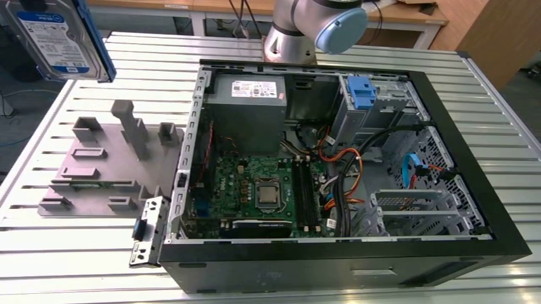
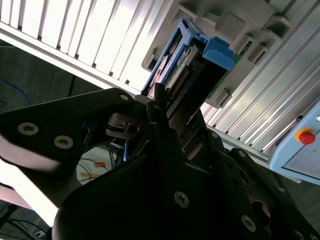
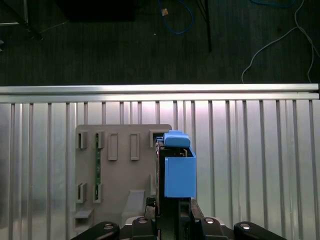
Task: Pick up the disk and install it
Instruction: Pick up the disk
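Note:
The disk (image 1: pixel 57 38), a silver drive with a white-and-blue label and blue rails, hangs in the air at the exterior view's far left, above the slatted table beside the open computer case (image 1: pixel 338 266). In the first wrist view the disk (image 3: pixel 178 172) stands edge-on over the grey fixture plate (image 3: pixel 120 170), and my gripper (image 3: pixel 173 207) is shut on its upper end. The second wrist view shows the same hold: black fingers (image 2: pixel 161 107) clamp the disk (image 2: pixel 200 62), its blue carrier end pointing away from me.
The grey fixture plate (image 1: pixel 101 164) with upright pegs lies left of the case. Inside the case are the power-supply box (image 1: pixel 247 95), the motherboard (image 1: pixel 262 190), cables, and a blue bracket (image 1: pixel 361 92) at the drive bay. The arm's base (image 1: pixel 292 38) stands behind the case.

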Robot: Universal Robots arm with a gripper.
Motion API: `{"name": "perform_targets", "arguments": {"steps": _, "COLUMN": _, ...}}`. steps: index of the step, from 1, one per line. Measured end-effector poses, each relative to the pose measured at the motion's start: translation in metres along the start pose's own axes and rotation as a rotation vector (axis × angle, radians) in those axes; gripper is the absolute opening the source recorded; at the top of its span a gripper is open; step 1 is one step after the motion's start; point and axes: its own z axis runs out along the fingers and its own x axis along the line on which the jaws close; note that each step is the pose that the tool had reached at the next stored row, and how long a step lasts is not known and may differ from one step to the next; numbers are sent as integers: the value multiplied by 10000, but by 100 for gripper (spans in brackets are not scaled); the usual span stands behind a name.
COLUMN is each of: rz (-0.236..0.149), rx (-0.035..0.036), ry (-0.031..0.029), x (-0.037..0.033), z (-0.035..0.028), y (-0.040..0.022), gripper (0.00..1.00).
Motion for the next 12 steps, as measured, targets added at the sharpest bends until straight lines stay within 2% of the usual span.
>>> {"name": "perform_targets", "arguments": {"steps": 12, "rz": -1, "rx": 0, "ry": 0, "x": -3, "z": -59, "y": 2, "gripper": 35}}
